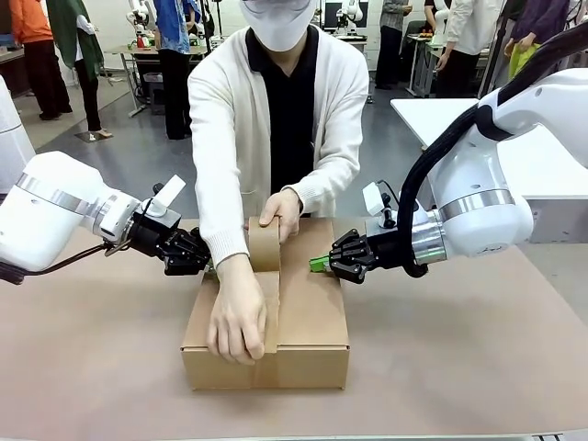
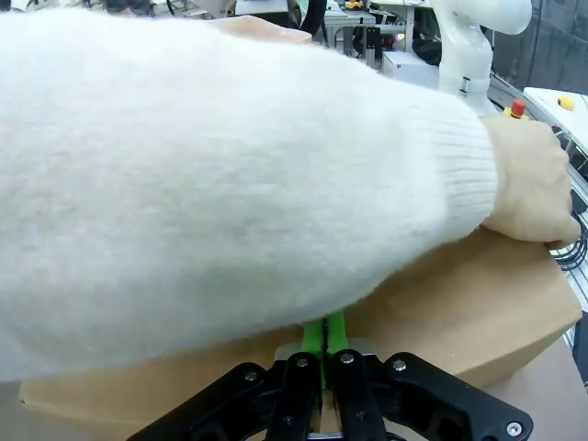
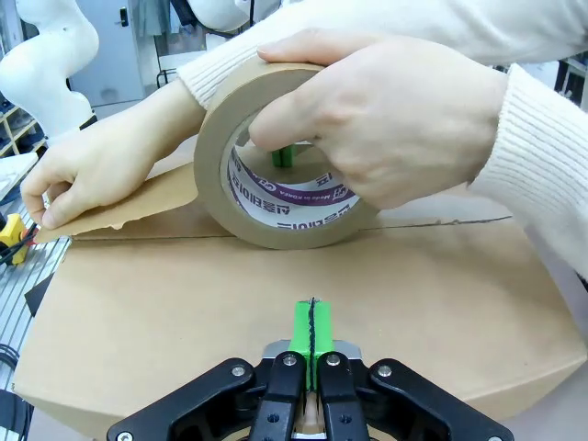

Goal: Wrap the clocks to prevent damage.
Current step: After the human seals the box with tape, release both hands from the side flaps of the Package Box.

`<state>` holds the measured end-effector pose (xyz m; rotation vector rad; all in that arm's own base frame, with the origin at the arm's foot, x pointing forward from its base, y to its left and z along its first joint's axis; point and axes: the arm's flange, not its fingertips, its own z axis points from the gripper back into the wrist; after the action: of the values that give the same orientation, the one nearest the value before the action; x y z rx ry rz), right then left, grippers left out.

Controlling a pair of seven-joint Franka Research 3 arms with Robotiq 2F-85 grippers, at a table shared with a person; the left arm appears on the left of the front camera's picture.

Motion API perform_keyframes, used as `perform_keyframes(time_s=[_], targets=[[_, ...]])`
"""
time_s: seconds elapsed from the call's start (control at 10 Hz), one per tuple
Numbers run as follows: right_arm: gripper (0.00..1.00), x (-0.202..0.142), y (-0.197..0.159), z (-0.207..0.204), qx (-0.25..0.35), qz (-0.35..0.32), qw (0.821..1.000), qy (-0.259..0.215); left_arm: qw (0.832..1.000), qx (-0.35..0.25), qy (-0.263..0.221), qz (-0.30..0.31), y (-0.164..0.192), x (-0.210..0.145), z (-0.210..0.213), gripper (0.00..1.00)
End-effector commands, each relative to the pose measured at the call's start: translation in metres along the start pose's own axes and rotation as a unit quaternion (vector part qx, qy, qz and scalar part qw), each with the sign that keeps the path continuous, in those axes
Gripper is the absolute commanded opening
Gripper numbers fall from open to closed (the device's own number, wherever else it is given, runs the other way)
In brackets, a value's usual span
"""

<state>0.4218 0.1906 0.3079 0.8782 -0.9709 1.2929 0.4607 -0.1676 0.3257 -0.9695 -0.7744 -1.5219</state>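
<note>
Left jaws: fully closed and empty, green pads (image 2: 323,333) together at the left side of the cardboard box (image 1: 308,317), under a white sleeve (image 2: 230,184).
Right jaws: fully closed, empty, tips over the right part of the box top.
Tape roll (image 3: 216,152): upright on the box top, held by one hand (image 3: 395,110).
Other hand (image 1: 237,323): presses the tape strip (image 1: 273,294) at the box's near edge.
Clocks: I cannot tell where they are.
Counter (image 1: 459,367): under the box.

The tape roll (image 1: 265,243) stands on the box (image 1: 312,317), with the left fingers (image 2: 323,336) and right fingers (image 1: 319,264) at opposite sides.
</note>
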Motion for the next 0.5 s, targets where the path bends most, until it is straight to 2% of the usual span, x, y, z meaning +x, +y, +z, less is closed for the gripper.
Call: perform_keyframes(time_s=[0.0, 0.4], targets=[[0.01, -0.0051, 0.0008, -0.0032, -0.001, -0.005, 1.0, 0.005, 1.0, 0.003, 0.005, -0.005, -0.0002, -0.0023, -0.0021, 0.0], [0.01, -0.0051, 0.0008, -0.0032, -0.001, -0.005, 1.0, 0.005, 1.0, 0.003, 0.005, -0.005, -0.0002, -0.0023, -0.0021, 0.0]])
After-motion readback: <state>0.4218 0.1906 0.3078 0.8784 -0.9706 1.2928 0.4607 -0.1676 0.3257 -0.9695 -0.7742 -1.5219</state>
